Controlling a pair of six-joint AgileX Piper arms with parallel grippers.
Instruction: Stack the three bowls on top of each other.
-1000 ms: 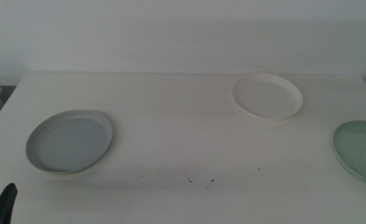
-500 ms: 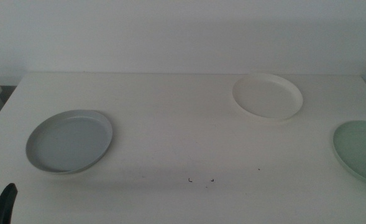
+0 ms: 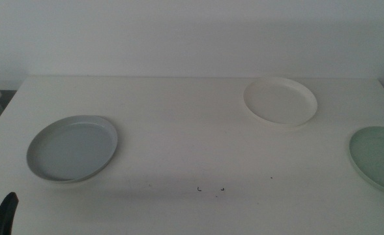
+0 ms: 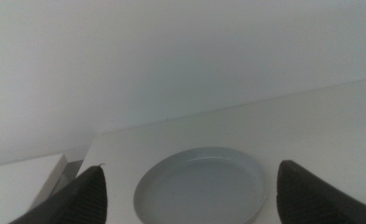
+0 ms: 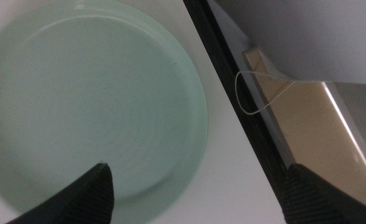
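While all three bowls lie apart on the table (image 3: 178, 130), none is stacked. Item: my left gripper (image 4: 189, 196), jaws spread wide, empty; light grey bowl (image 4: 200, 185) just ahead, centred between them. Item: my right gripper (image 5: 198, 193), jaws wide, empty; pale green bowl (image 5: 86, 106) directly beneath, offset toward one jaw. Item: white bowl (image 3: 280, 101), well away from both.

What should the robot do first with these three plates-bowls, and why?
Probably lower the open right gripper onto the pale green bowl to grasp its rim. All three bowls lie apart: grey, white bowl, pale green bowl. The right gripper hovers open over the green one.
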